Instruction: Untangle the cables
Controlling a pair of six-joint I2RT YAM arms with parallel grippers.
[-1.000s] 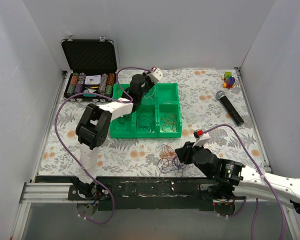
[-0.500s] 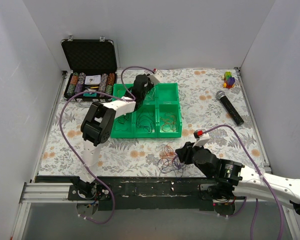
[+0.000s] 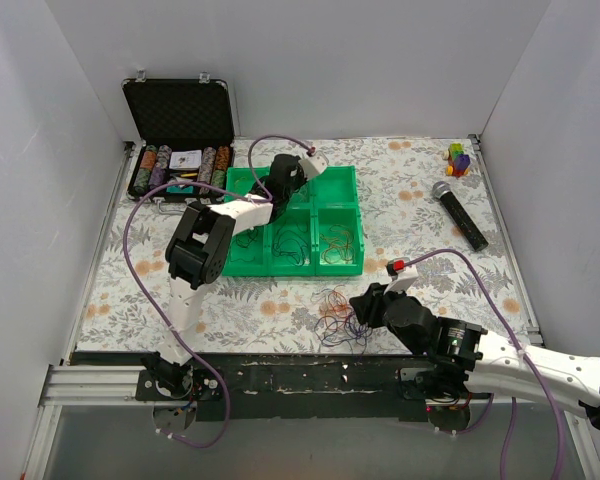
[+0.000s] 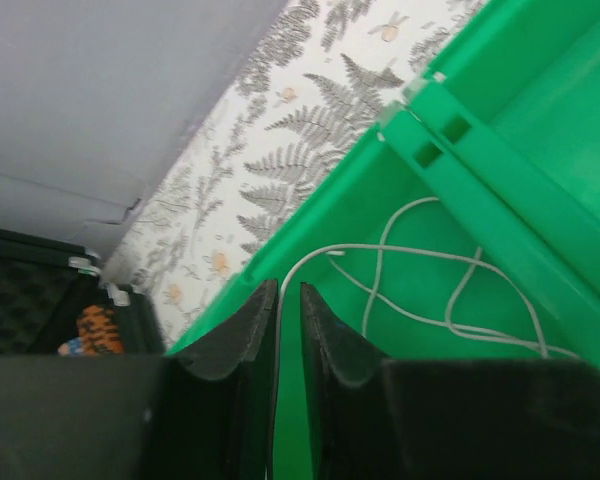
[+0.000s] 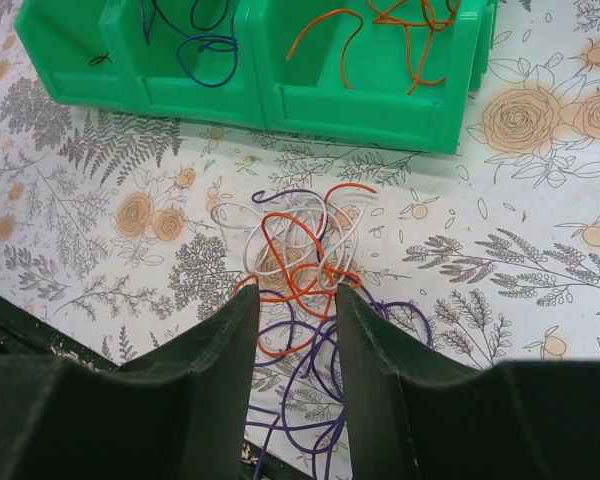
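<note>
The tangle of cables (image 3: pixel 335 315) lies on the flowered table near the front edge: orange, purple and white loops (image 5: pixel 300 260). My right gripper (image 3: pixel 365 305) is open, its fingertips (image 5: pixel 295 295) straddling the near side of the tangle just above it. My left gripper (image 3: pixel 288 175) is over a back compartment of the green bin (image 3: pixel 280 268). In the left wrist view its jaws (image 4: pixel 288 290) are nearly shut, with a thin white cable (image 4: pixel 420 250) running from the bin floor into the gap between them.
The bin's front compartments hold orange loops (image 5: pixel 400 20) and dark blue loops (image 5: pixel 205 40). An open chip case (image 3: pixel 178 140) stands at the back left. A microphone (image 3: pixel 458 213) and a small colourful toy (image 3: pixel 459 158) lie at the back right.
My left gripper has come down over the bin, and its wrist has turned. The right arm and the tangle have not moved.
</note>
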